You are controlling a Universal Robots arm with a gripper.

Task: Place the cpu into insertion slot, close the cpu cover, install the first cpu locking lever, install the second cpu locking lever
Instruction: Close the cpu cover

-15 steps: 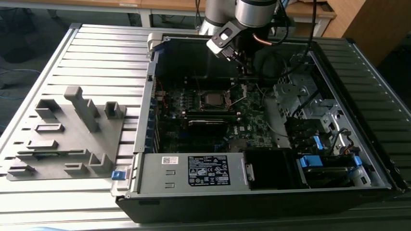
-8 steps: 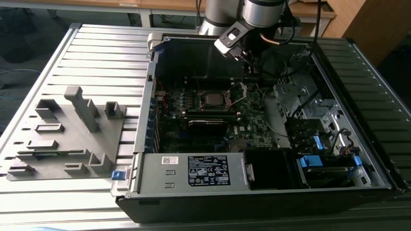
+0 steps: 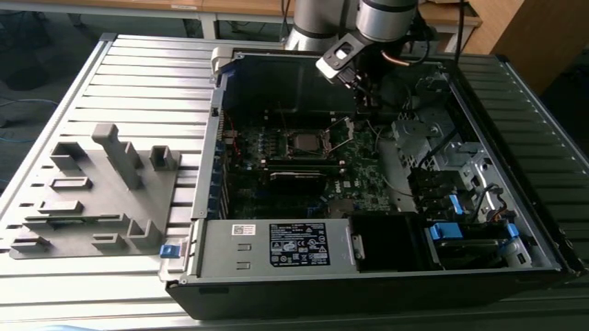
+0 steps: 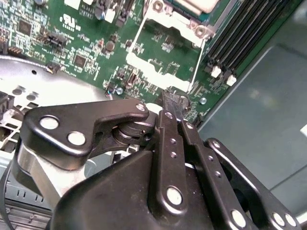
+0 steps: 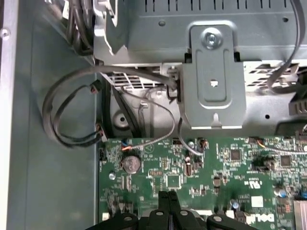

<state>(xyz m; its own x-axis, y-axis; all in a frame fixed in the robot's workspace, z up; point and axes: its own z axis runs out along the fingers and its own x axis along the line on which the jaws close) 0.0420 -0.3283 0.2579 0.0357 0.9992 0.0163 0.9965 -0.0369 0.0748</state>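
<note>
We look over a ribbed grey metal table (image 3: 138,83) carrying an open computer case (image 3: 368,289) laid on its side. A grey fixture block (image 3: 101,193) sits by the table's edge on the exterior view's left.

Nearest us, along the case's front wall, lies the power supply (image 3: 276,245) with its white label. Next comes a black memory stick (image 3: 296,174) on the green motherboard (image 3: 368,186). Beyond it the cpu (image 3: 305,143) sits in the insertion slot (image 3: 287,141), and the cpu cover (image 4: 149,66) stands open, off the socket.

The gripper (image 4: 171,98) has its fingers pressed together, tips at the cover's free edge. They do not pinch it.

Dark cables (image 5: 72,120) loop beside the motherboard's edge. The arm (image 3: 387,17) rises over the table's far edge.
</note>
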